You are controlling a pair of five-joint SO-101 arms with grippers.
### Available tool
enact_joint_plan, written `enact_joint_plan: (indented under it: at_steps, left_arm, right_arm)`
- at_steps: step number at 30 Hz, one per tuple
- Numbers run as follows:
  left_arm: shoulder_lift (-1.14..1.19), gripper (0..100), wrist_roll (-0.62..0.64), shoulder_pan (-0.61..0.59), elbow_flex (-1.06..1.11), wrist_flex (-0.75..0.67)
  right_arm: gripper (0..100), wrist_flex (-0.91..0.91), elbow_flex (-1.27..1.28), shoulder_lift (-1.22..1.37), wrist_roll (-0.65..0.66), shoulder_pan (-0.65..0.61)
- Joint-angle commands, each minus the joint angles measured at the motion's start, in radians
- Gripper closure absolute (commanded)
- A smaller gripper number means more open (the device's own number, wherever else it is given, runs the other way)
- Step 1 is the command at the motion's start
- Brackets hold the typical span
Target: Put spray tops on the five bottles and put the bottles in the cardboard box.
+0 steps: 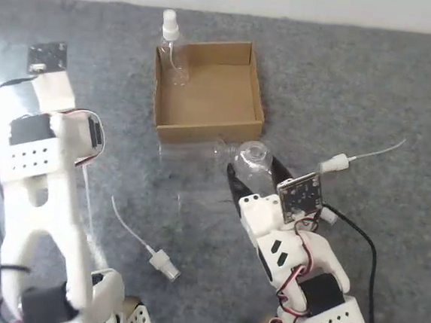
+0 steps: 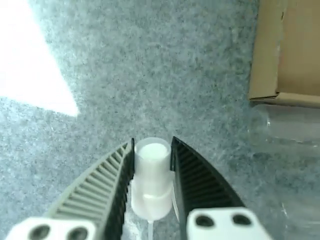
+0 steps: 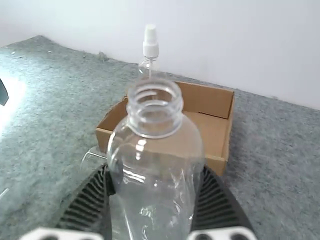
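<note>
My left gripper (image 2: 152, 142) is shut on a white spray top (image 2: 152, 172) above the grey carpet, left of the cardboard box (image 2: 282, 47). An open-necked clear bottle (image 3: 154, 145) stands upright between the fingers of my right gripper (image 3: 154, 175), which is shut on it. From above, that bottle (image 1: 253, 159) and right gripper (image 1: 258, 177) sit just in front of the box (image 1: 203, 126). One bottle with a spray top (image 1: 171, 43) stands in the box's back left corner, seen also as the capped bottle (image 3: 150, 45).
Clear bottles (image 1: 191, 178) lie on the carpet in front of the box; one bottle (image 2: 287, 130) lies against its wall. A loose spray top with tube (image 1: 164, 263) lies near the front, another spray top (image 1: 336, 163) to the right.
</note>
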Motion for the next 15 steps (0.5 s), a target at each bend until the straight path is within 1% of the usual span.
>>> enact_joint_plan:
  at_steps: [1,7,11,15]
  left_arm:
    - [-0.121,92,-0.006,0.008,-0.038,0.0]
    - [-0.256,92,-0.006,0.012,-0.03,-0.006]
    - [-0.354,91,-0.003,0.044,-0.016,-0.011]
    - [-0.471,91,0.0,0.103,0.008,-0.012]
  right_arm:
    - [99.1,-0.033,-0.009,-0.027,0.025,-0.062]
    - [99.1,-0.031,-0.009,-0.027,0.025,-0.07]
    - [99.1,-0.031,-0.009,-0.027,0.025,-0.07]
    - [99.1,-0.008,-0.014,-0.027,0.025,-0.071]
